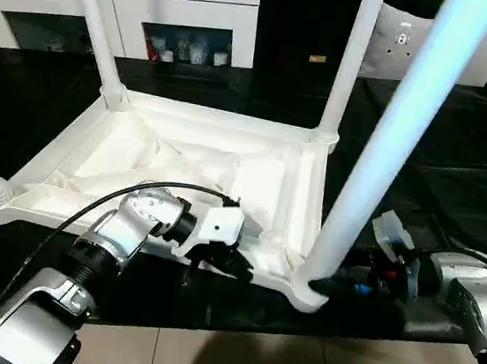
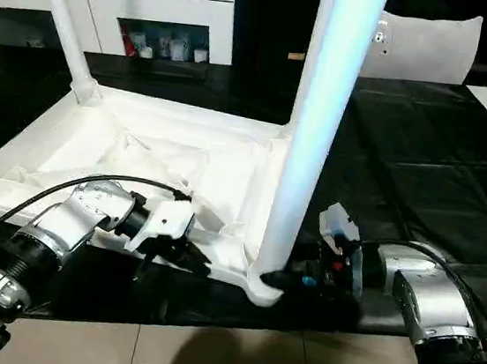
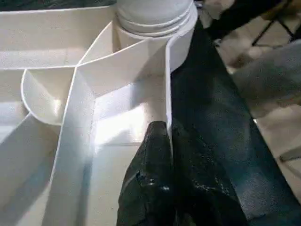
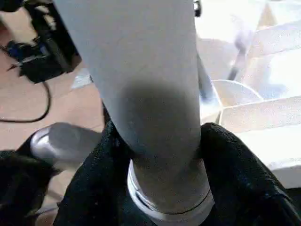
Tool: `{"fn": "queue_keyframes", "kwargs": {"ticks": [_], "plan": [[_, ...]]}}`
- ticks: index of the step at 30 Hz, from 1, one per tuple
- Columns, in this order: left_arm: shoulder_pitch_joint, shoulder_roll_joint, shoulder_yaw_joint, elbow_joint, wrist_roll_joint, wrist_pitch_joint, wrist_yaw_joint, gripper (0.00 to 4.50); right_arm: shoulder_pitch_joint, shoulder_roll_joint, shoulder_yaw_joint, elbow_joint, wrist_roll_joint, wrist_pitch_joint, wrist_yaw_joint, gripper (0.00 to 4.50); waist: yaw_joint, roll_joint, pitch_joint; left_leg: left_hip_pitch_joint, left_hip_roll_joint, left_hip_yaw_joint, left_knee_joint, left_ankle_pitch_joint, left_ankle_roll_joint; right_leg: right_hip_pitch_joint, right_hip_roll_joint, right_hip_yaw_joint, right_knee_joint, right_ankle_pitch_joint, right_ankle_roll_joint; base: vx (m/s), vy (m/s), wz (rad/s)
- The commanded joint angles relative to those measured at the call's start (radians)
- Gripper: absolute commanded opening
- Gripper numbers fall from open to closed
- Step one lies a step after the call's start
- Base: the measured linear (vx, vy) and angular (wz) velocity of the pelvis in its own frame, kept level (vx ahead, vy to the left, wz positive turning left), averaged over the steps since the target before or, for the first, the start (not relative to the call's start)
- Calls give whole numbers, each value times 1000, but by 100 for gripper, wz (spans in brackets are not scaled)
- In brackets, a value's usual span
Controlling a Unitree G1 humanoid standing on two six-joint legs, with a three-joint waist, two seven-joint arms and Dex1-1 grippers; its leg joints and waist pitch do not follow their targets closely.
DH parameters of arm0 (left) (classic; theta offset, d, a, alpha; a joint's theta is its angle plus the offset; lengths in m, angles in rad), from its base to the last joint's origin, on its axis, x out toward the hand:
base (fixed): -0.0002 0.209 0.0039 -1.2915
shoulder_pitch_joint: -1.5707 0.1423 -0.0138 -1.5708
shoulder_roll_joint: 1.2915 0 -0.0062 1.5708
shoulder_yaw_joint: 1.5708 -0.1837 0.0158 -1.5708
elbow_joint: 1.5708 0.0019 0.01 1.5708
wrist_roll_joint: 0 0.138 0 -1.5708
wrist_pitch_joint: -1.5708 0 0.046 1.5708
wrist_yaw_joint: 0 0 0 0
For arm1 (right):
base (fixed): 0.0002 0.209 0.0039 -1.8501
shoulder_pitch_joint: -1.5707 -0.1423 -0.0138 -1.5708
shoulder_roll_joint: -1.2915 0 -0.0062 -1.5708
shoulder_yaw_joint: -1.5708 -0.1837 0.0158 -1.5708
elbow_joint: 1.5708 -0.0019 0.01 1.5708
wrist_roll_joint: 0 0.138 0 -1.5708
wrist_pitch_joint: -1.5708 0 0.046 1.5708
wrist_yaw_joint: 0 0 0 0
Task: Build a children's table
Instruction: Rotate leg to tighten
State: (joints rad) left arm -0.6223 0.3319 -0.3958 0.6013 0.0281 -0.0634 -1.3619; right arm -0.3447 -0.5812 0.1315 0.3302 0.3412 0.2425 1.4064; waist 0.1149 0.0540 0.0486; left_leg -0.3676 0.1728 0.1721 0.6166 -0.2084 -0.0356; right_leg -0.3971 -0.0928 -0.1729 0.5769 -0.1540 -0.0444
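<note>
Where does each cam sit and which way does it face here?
Left eye: on the head, looking forward and down at the upturned table top; both forearms show, left gripper on its near rim.
Right eye: the same scene from slightly aside; right gripper at the near leg.
Left wrist: along its fingers, which pinch the rim below a corner socket.
Right wrist: along its fingers, which straddle the leg's base.
Shared: that near leg and its socket.

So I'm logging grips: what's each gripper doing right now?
Left gripper: shut on the tabletop's side wall.
Right gripper: fingers around the near leg, just above its socket.
</note>
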Motion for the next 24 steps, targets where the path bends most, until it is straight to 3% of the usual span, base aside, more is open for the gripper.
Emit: {"fn": "queue_keyframes", "kwargs": {"ticks": [1,2,3,5,7,10,12,14,15,19,24], "plan": [[-10,-45,26,-56,-14,66,83,0,-29,71,-13,33,-50,32,-201,201,-8,-17,-68,10,63,-24,-69,-168,67,57,-83,61,-99,-447,-49,0,0,0],[-3,-57,31,-71,-15,94,109,0,-40,98,-18,42,-73,32,-277,200,-11,-12,-68,13,62,-24,-69,-173,58,57,-83,60,-101,-461,-45,0,0,0],[4,-73,38,-86,-17,119,140,0,-54,128,-23,55,-91,41,-352,198,-26,-18,-66,4,57,-28,-71,-177,42,64,-81,54,-103,-479,-30,0,0,0],[16,-110,50,-110,-15,165,207,0,-77,179,-31,72,-117,60,-476,197,-49,-18,-67,2,55,-31,-70,-189,31,66,-81,49,-107,-493,-17,0,0,0],[21,-157,64,-125,0,225,300,0,-96,245,-54,79,-132,103,-617,195,-72,-17,-69,1,53,-29,-67,-178,44,65,-81,54,-106,-454,-32,0,0,0],[12,-215,82,-120,19,287,421,0,-120,317,-85,96,-147,135,-765,195,-88,-17,-70,-1,45,-25,-62,-166,58,62,-79,53,-109,-452,-36,0,0,0],[0,-260,91,-116,30,324,502,0,-133,370,-111,108,-134,105,-804,195,-89,-18,-71,-2,46,-24,-61,-149,66,62,-79,55,-105,-445,-39,0,0,0],[-5,-277,95,-116,33,331,527,0,-135,384,-115,105,-128,88,-808,263,-85,-17,-74,-3,48,-24,-61,-131,81,64,-80,57,-104,-424,-34,0,0,0],[-7,-277,93,-116,41,330,531,0,-133,386,-115,99,-130,88,-814,263,-82,-15,-74,-4,50,-24,-62,-120,92,63,-77,58,-101,-401,-36,0,0,0],[-2,-254,87,-121,63,325,529,0,-116,380,-113,62,-130,95,-803,293,-76,-11,-76,-3,58,-27,-66,-121,102,64,-80,64,-90,-333,-65,0,0,0],[-9,-185,92,-85,75,246,491,0,-61,300,-109,19,-122,42,-674,341,-70,-12,-75,-3,55,-25,-66,-141,106,65,-81,65,-91,-338,-58,0,0,0]]}}
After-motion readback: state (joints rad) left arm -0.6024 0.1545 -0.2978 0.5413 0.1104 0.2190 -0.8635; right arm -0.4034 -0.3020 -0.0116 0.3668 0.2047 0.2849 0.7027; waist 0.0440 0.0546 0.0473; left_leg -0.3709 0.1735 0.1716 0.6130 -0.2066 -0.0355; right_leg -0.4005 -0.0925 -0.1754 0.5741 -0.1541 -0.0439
